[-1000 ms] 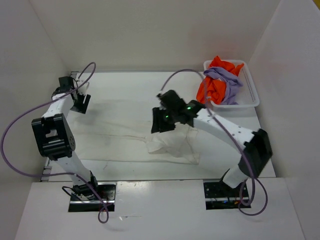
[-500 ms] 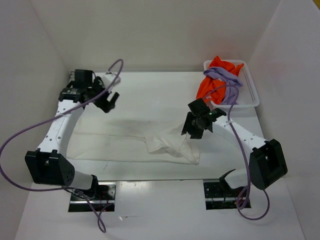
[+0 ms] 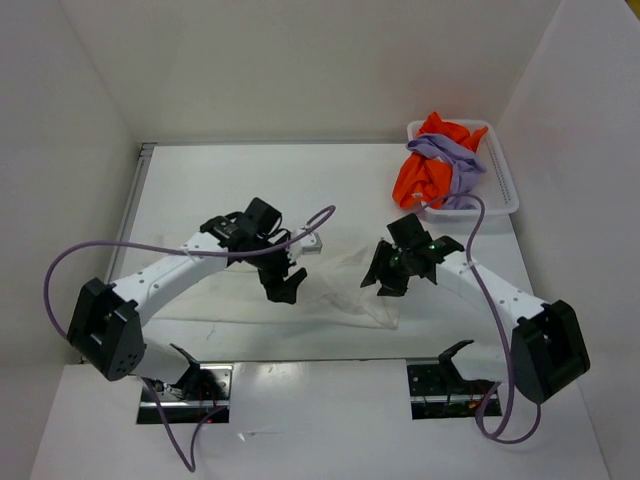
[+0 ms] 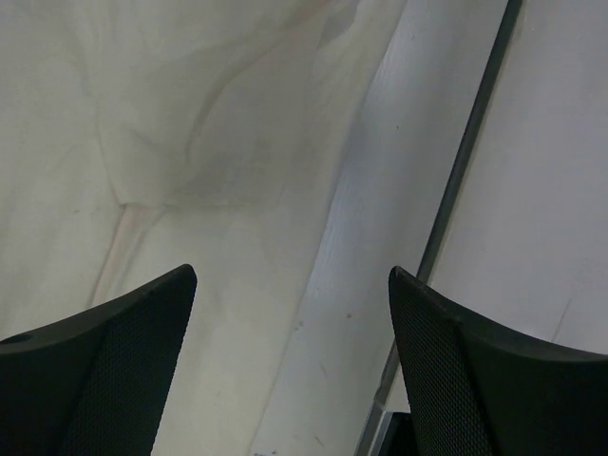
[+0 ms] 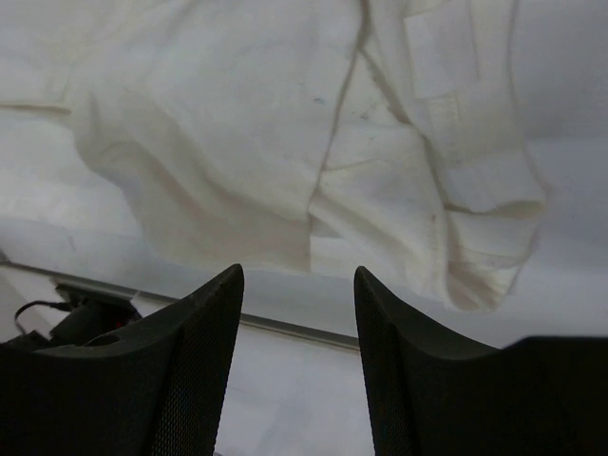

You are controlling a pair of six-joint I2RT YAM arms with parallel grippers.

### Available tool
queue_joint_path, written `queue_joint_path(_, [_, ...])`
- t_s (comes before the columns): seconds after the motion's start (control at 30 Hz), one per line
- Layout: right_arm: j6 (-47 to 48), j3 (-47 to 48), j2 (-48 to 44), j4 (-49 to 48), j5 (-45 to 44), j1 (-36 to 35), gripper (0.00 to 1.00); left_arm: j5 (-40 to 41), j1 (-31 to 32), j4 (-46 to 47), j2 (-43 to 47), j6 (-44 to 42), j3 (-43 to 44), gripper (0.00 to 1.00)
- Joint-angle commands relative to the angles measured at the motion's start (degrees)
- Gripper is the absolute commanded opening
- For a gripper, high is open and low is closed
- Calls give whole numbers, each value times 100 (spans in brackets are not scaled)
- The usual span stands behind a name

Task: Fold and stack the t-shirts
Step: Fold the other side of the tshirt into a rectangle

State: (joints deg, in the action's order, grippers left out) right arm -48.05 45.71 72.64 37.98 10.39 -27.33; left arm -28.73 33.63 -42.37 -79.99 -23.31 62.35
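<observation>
Top external view, starting at the left: the left hand point(image 3: 282, 285) hangs over the middle of the white t-shirt point(image 3: 340, 290). Its fingers are spread wide and there is nothing between them, as the left wrist view confirms. The shirt lies across the middle of the worktop point(image 3: 250, 190), flat on its left part and rumpled into folds towards the right.

It looks like thin, limp cloth – light, with no stiffness, likely to sag and crease wherever it isn't supported. My call is to pinch it at a hem or sleeve edge, one hand on each side, and not grab the bunched middle.

Moving right, the right hand point(image 3: 385, 278) hovers over the rumpled end, fingers partly apart and empty. Its wrist view shows a folded sleeve or hem just beyond them.

Far right, the basket point(image 3: 505, 185) holds the orange t-shirt point(image 3: 415, 180), which spills over its left rim, with the lavender t-shirt point(image 3: 450, 160) tangled across it.

It's hard going for the eye – white cloth on a white worktop blurs the outline. I can't place the collar, and the basket hides the lower parts of the two coloured shirts.
</observation>
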Motion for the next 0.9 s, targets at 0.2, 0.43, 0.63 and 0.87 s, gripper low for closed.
queue_joint_path(0.2, [138, -256, -646, -493, 771, -79, 59, -152, -5, 992, -1441, 898, 94, 85])
queue_joint_path(0.43, [-134, -151, -584, -264, 437, -79, 59, 1954, 460, 1732, -518, -162, -224, 78])
queue_joint_path(0.63, [23, 218, -172, -264, 437, -79, 59, 3461, 891, 1792, 138, -2268, -538, 77])
queue_joint_path(0.87, [77, 166, -171, -633, 314, -79, 59, 2576, 944, 1909, 2259, -4901, -1524, 88])
